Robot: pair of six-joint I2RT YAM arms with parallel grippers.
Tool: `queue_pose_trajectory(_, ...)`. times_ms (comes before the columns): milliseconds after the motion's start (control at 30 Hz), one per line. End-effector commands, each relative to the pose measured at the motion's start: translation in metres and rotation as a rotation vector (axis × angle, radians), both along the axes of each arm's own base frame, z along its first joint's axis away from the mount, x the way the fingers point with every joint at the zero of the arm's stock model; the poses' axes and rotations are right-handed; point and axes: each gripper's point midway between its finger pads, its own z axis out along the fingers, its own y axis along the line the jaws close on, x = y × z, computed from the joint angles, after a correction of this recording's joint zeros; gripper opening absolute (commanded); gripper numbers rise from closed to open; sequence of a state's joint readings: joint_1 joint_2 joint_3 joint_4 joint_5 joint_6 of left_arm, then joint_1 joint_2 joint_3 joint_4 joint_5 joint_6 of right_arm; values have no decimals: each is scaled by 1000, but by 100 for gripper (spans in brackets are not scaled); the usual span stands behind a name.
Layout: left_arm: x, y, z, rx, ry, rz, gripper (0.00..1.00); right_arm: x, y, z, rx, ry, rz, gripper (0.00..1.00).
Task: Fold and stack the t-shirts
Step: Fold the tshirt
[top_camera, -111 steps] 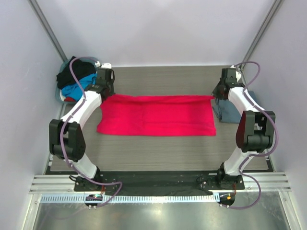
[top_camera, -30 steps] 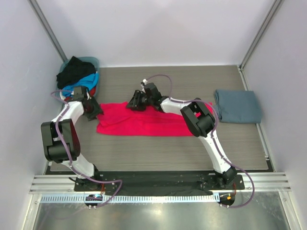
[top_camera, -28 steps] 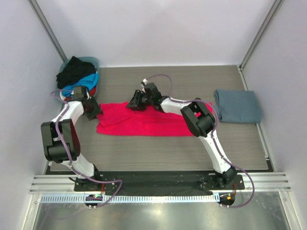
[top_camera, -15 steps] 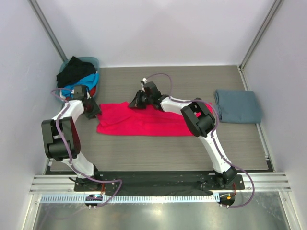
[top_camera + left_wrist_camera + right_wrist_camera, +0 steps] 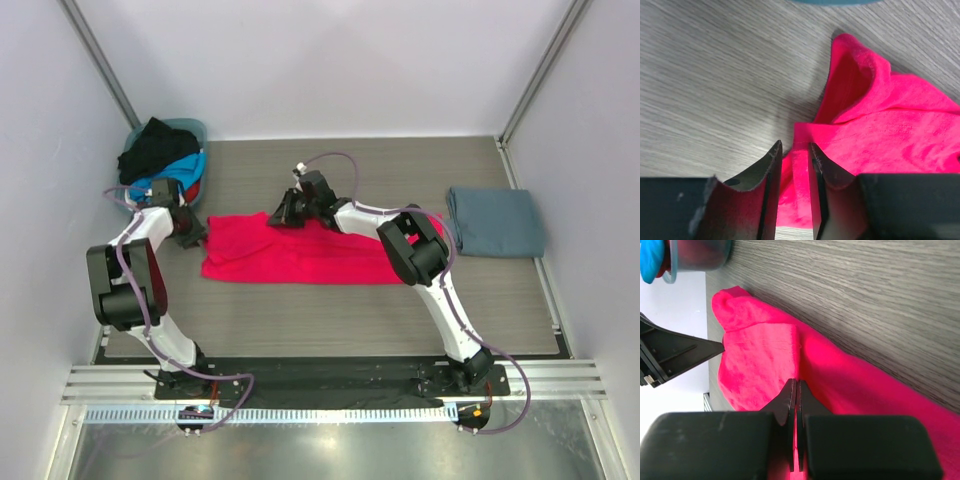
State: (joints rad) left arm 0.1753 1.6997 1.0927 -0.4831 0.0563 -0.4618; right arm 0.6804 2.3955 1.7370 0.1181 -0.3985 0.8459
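The red-pink t-shirt (image 5: 330,255) lies spread across the middle of the table, bunched at its left end. My left gripper (image 5: 192,232) is at that left end. In the left wrist view its jaws (image 5: 794,145) stand narrow with a fold of the red-pink cloth (image 5: 890,130) filling the gap. My right gripper (image 5: 280,215) reaches over to the shirt's far edge, left of centre. Its jaws (image 5: 795,381) are pressed together with a thin ridge of the cloth (image 5: 755,365) between them. A slate grey-blue t-shirt (image 5: 497,222) lies folded at the right.
A teal basket (image 5: 193,128) in the far left corner holds black (image 5: 155,145), bright blue and red shirts; its rim (image 5: 700,257) also shows in the right wrist view. The right arm stretches across the red-pink shirt's far edge. Walls close in the left, back and right.
The right gripper has shut on the shirt's far edge. The left gripper's jaws have opened and are now closing on the left end, and the left arm has edged left.
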Motion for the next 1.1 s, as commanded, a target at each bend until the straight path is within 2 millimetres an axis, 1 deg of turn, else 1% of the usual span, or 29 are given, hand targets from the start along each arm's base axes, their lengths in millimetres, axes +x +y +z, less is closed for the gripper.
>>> queue_pose_trajectory(0,17,-1,11,-20,-47,-20,28,2,3,41,47,-65,9,1)
queue_pose_trajectory(67,17,-2,7,-26,-40,-16,32,2,2,43,53,-67,7,1)
queue_pose_trajectory(133,18,-4,6,-39,-47,-18,33,2,3,44,55,-67,9,1)
queue_pose_trajectory(233,20,-8,5,-61,-59,-16,27,2,3,45,56,-70,10,1)
queue_pose_trajectory(267,21,-8,4,-65,-61,-16,24,2,3,45,56,-70,10,1)
queue_pose_trajectory(300,21,-8,4,-68,-62,-13,17,1,3,46,56,-70,10,1)
queue_pose_trajectory(400,22,-6,6,-57,-68,-3,0,1,4,48,60,-71,10,1)
queue_pose_trajectory(467,23,-5,10,-53,-80,0,0,1,4,48,66,-70,10,1)
queue_pose_trajectory(500,22,-5,17,-50,-96,-1,0,1,4,50,71,-70,11,1)
queue_pose_trajectory(567,19,-6,20,-47,-107,-2,0,-1,6,52,80,-69,17,1)
queue_pose_trajectory(600,19,-6,29,-44,-131,-4,0,-1,6,54,82,-72,19,1)
queue_pose_trajectory(633,17,-7,32,-42,-140,-4,0,-2,5,55,82,-72,21,1)
queue_pose_trajectory(700,11,-10,34,-50,-142,-11,0,-5,5,61,87,-76,25,1)
queue_pose_trajectory(733,9,-11,41,-51,-160,-14,0,-4,3,64,90,-79,22,1)
queue_pose_trajectory(767,5,-13,41,-57,-158,-18,0,-8,2,61,84,-76,26,1)
queue_pose_trajectory(800,2,-14,43,-65,-163,-22,0,-10,2,70,92,-88,32,1)
queue_pose_trajectory(833,-1,-16,50,-66,-178,-26,0,-13,1,70,86,-87,37,1)
queue_pose_trajectory(867,-6,-17,49,-66,-174,-30,0,-17,0,68,78,-89,45,1)
queue_pose_trajectory(900,-11,-19,50,-68,-170,-33,0,-19,-2,75,84,-99,51,1)
queue_pose_trajectory(933,-13,-21,57,-70,-189,-39,0,-23,-2,77,82,-101,55,1)
queue_pose_trajectory(967,-18,-22,55,-73,-182,-42,0,-27,-4,74,75,-95,60,1)
queue_pose_trajectory(1000,-22,-23,57,-75,-176,-44,0,-29,-5,81,80,-106,63,1)
queue_pose_trajectory(1067,-31,-27,61,-87,-178,-52,0,-36,-9,78,70,-97,71,1)
